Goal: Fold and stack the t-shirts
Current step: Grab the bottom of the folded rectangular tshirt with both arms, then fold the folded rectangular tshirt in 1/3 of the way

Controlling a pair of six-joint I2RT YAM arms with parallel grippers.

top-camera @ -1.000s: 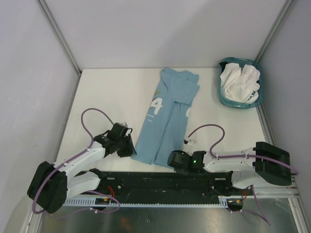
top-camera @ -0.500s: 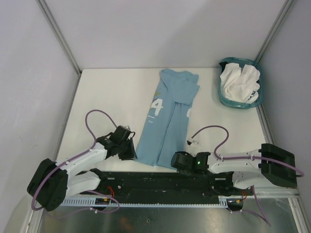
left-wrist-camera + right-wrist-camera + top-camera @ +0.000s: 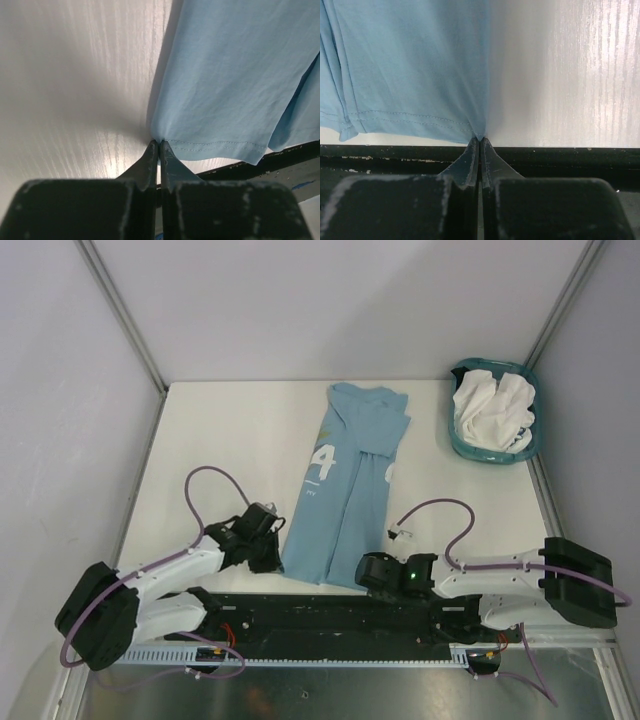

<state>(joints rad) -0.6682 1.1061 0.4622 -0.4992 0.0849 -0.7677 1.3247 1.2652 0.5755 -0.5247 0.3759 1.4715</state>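
The light blue t-shirt [image 3: 345,480] with a white "4" lies lengthwise on the white table, sides folded in, hem toward me. My left gripper [image 3: 276,558] is shut on the hem's left corner; in the left wrist view the cloth [image 3: 235,75] runs from the closed gripper [image 3: 158,142]. My right gripper [image 3: 366,572] is shut on the hem's right corner; in the right wrist view the cloth [image 3: 410,65] rises from the closed gripper [image 3: 479,140]. Plain white t-shirts [image 3: 492,410] lie bunched in the basket at the back right.
A teal plastic basket [image 3: 461,444] stands at the table's back right corner. The black rail [image 3: 330,615] of the arm bases runs along the near table edge, just under the shirt's hem. Grey walls close in the left, back and right.
Both grippers have moved slightly to the right with the hem corners, pulling the shirt's lower end that way. The basket has not moved.
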